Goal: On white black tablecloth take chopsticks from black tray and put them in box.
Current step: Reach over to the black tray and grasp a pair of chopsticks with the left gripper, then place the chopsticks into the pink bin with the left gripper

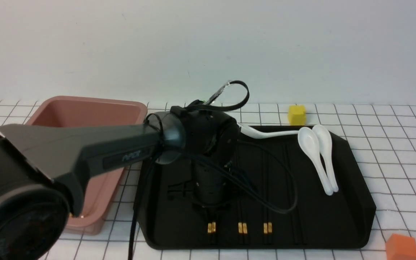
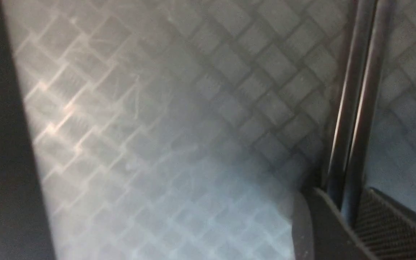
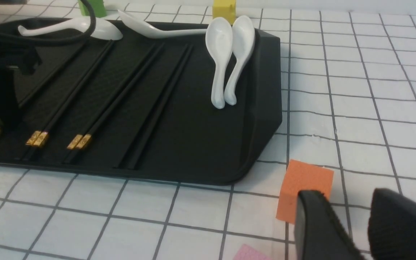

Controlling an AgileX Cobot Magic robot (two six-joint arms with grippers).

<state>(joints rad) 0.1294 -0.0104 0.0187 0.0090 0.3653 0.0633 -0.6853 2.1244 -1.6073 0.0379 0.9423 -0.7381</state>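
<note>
The black tray [image 1: 356, 202] lies on the white black-gridded tablecloth [image 1: 403, 159]. Several pairs of black chopsticks lie lengthwise in it, gold bands toward me [image 1: 242, 228]. My left gripper [image 1: 208, 207] points down onto the leftmost pair [image 1: 211, 227]. In the left wrist view that pair [image 2: 356, 90] runs between the fingers, and the gripper [image 2: 343, 191] is shut on it just above the tray's textured floor. The pink box [image 1: 85, 108] stands left of the tray. My right gripper [image 3: 345, 196] is open and empty over the cloth, off the tray's near right corner [image 3: 262, 144].
White soup spoons [image 1: 318, 151] lie at the tray's far right, and another lies along its back rim. A yellow cube [image 1: 297, 114] stands behind the tray. An orange cube [image 3: 303, 187] sits beside my right gripper. A green cube [image 3: 92, 7] stands far off, and a pink piece [image 3: 247, 254] lies on the cloth.
</note>
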